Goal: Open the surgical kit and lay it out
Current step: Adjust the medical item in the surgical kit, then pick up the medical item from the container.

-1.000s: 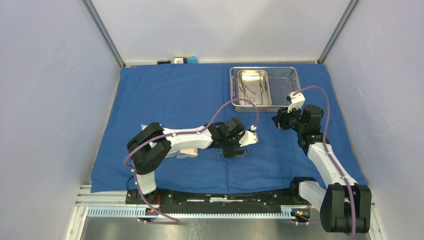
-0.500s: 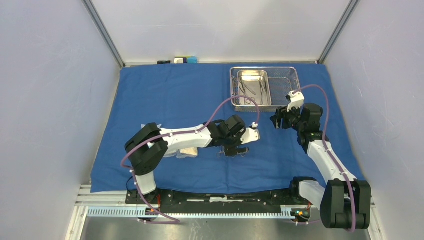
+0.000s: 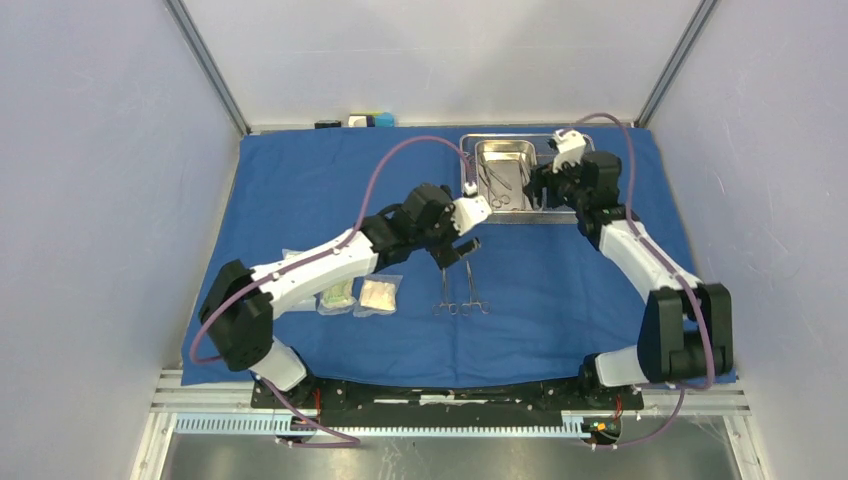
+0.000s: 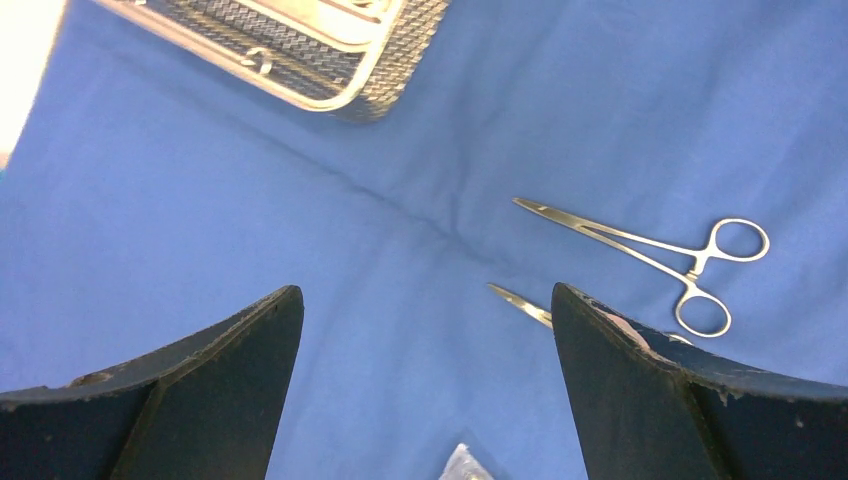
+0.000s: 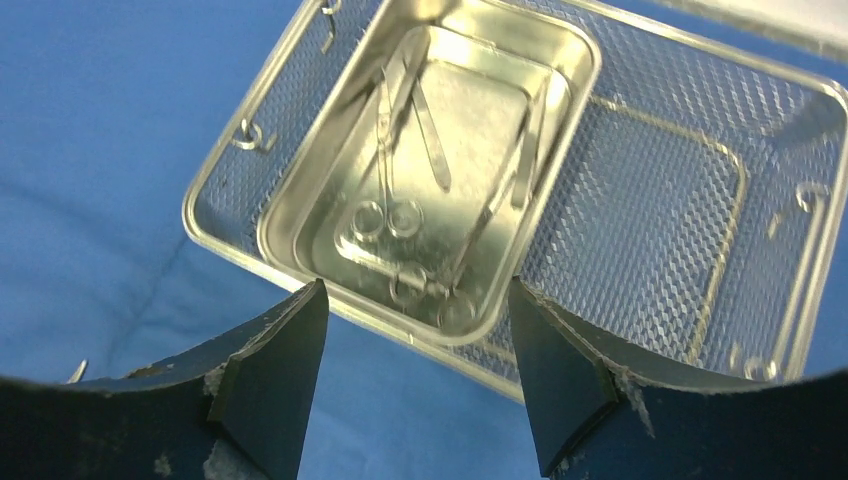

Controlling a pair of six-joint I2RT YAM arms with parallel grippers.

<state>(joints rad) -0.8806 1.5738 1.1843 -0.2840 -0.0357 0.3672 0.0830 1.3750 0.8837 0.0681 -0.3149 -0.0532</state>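
Surgical kit (image 3: 330, 190): its blue cloth wrap (image 3: 600, 280) lies spread flat, mesh tray (image 5: 650, 190) at its far edge, right of the middle. Left hand (image 4: 425, 305), apart and empty, has lifted off two laid-out instruments (image 4: 692, 264); right hand (image 5: 417, 300), likewise apart, now hovers over the pan's (image 5: 480, 110) remaining instruments (image 5: 385, 130).

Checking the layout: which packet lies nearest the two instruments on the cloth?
The tan packet, rightmost of them; the greenish packet lies farther left of the instruments.

Enclosure. Pale back wall (image 3: 440, 50), evenly lit; left side wall (image 3: 90, 200) and right side wall (image 3: 770, 150) join it at slanting aluminium posts (image 3: 207, 65); slotted metal rail (image 3: 450, 425) lies opposite it.
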